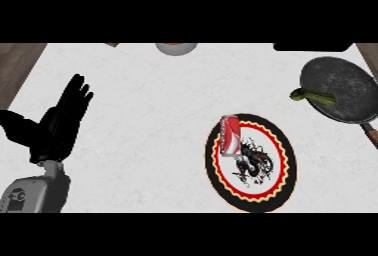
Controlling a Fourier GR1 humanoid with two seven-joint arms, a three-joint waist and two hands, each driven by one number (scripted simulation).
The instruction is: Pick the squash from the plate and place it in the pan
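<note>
A green squash (311,96) lies across the left rim of the dark round pan (342,87) at the upper right. The plate (251,162), black-rimmed with a red and yellow border and a black dragon figure, sits at centre right. A red and white can (231,135) lies on its upper left part. My left hand (61,120) rests open at the left edge, fingers straight and pointing up, far from the plate and pan. My right hand does not show.
The pan's handle (369,132) runs down to the right edge. A pale round bowl (176,48) peeks in at the top centre. A dark object (314,46) sits at the top right. Wooden edges border the white counter at the top corners.
</note>
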